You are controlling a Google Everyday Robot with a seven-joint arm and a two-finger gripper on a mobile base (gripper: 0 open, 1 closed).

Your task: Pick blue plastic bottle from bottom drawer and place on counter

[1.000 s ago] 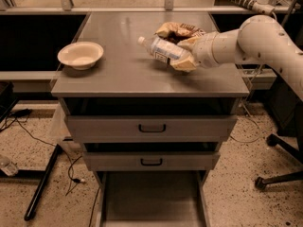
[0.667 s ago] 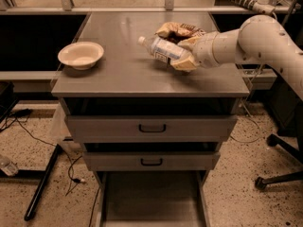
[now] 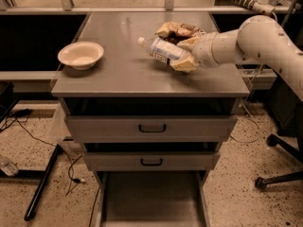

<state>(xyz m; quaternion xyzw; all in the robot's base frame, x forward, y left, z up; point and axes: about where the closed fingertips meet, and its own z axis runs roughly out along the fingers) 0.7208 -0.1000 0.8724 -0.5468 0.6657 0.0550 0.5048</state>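
Observation:
The blue plastic bottle [image 3: 161, 51] lies tilted, white cap pointing left, over the right part of the counter [image 3: 123, 74]. My gripper [image 3: 182, 55] reaches in from the right on a white arm and is opening around the bottle's body, releasing it just above or on the counter surface. The bottom drawer [image 3: 151, 200] is pulled open at the foot of the cabinet and its grey floor shows nothing in it.
A cream bowl [image 3: 81, 55] sits on the counter's left side. A crumpled brown snack bag [image 3: 176, 30] lies just behind the bottle. Two shallower drawers with black handles [image 3: 152, 127] are shut. Cables and a black stand leg lie on the floor at left; a chair base at right.

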